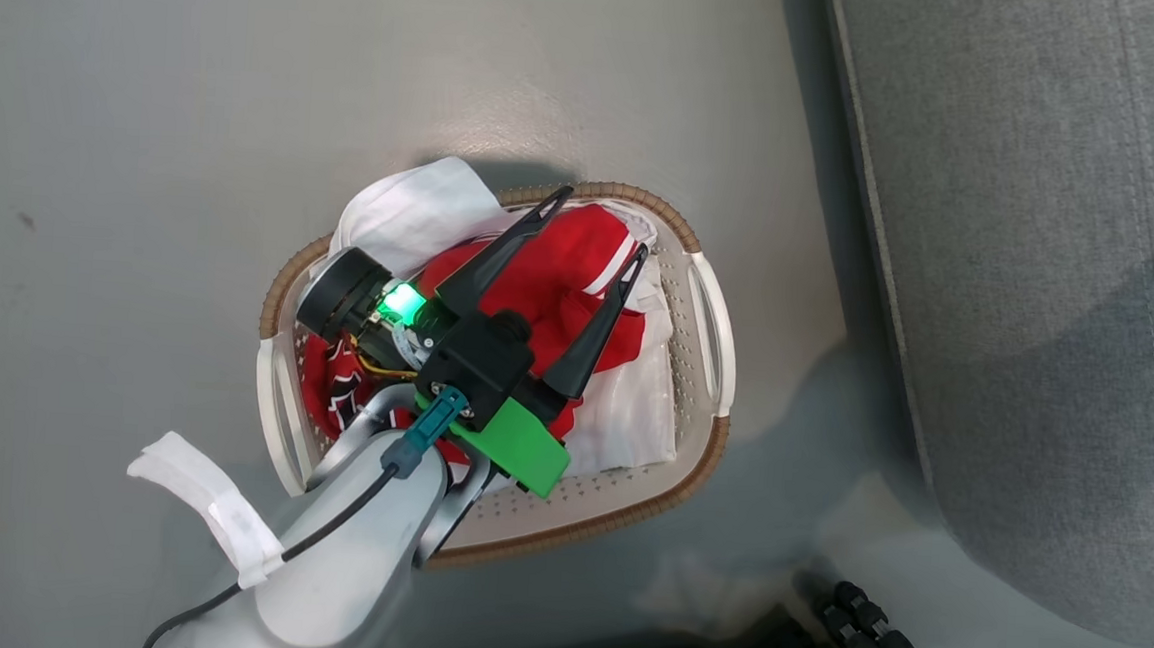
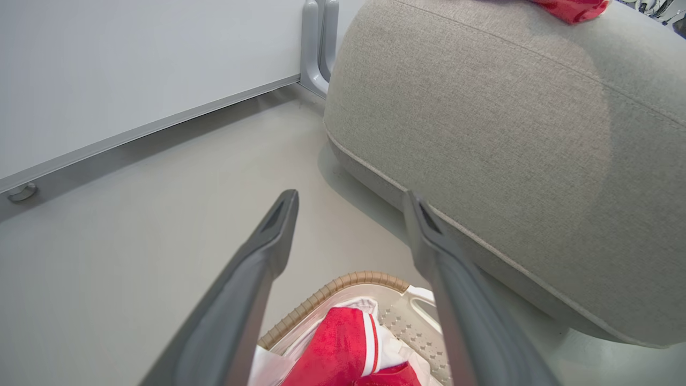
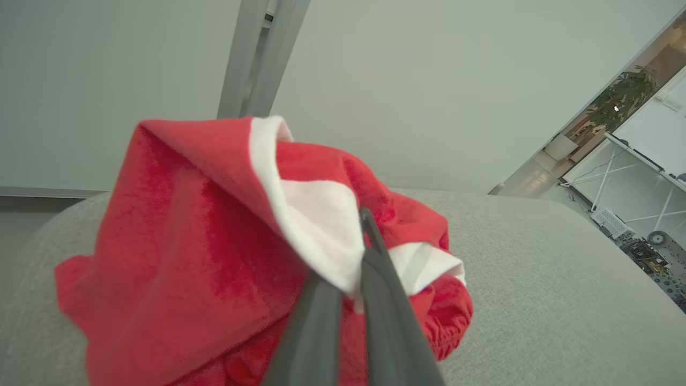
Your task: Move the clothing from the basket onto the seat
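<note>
2 grippers work apart. The left gripper (image 1: 599,223) hovers wide open and empty above red clothing (image 1: 550,272) in the basket (image 1: 707,322), on the floor (image 1: 148,137) beside the grey seat (image 1: 1043,242). The right gripper (image 3: 364,257) is closed, apparently pinching a red, white-trimmed garment (image 3: 203,241) lying on that seat.

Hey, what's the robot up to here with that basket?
The left gripper hovers, jaws open, over the red clothing in the basket. The right gripper, jaws shut, pinches a red garment with white trim that rests on the seat.
</note>
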Tool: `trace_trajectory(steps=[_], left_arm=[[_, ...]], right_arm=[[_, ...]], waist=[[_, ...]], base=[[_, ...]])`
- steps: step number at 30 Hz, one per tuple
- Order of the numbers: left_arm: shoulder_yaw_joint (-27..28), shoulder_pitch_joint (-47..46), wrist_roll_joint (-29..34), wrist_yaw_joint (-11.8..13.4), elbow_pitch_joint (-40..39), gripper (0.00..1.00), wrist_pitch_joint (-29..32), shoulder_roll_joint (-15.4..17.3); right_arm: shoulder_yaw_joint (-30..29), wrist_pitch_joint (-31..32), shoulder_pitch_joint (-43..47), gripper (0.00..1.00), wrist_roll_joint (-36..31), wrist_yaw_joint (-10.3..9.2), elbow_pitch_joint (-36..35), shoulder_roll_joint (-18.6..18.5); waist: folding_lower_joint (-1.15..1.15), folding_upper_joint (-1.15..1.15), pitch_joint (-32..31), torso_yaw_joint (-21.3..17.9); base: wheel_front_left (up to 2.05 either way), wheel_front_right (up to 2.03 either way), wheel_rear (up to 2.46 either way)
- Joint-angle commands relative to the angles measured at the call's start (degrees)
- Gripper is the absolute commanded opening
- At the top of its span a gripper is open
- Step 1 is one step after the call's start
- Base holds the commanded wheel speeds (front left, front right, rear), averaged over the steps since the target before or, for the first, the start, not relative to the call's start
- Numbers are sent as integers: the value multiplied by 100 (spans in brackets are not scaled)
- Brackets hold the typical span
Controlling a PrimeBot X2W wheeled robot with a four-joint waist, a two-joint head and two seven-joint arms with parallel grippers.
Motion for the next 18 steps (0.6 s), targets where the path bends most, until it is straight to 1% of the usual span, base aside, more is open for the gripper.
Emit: trace_trajectory(steps=[1,5,6,7,8,13,18], left_arm=[[29,-77,-53,34,-28,100,-21,10],[45,-72,-91,58,19,100,-24,16],[45,-62,-106,63,39,100,-25,17],[45,-51,-122,65,57,100,-26,16],[41,-38,-132,66,75,100,-26,6],[54,35,-182,67,118,100,-25,-50],[162,198,-324,64,84,100,-19,-138]], right_arm=[[-60,-12,121,0,-20,-8,34,16],[-101,-11,289,0,-38,-8,25,124],[-92,-11,343,38,-41,-8,-6,151],[-76,-11,389,93,-47,-8,-46,167],[-65,-11,438,100,-45,-8,-69,171],[-4,-11,760,100,2,-8,-242,206],[51,-11,1229,100,59,-8,-410,189]], waist=[[-1,0,57,42],[-1,0,22,-4],[-1,0,-4,-20],[-1,0,-30,-30],[-1,0,-67,-37],[-1,0,-324,-41],[-1,0,-764,39]], base=[[0,0,0],[0,0,0],[0,0,0],[0,0,0],[0,0,0],[0,0,0],[0,0,0]])
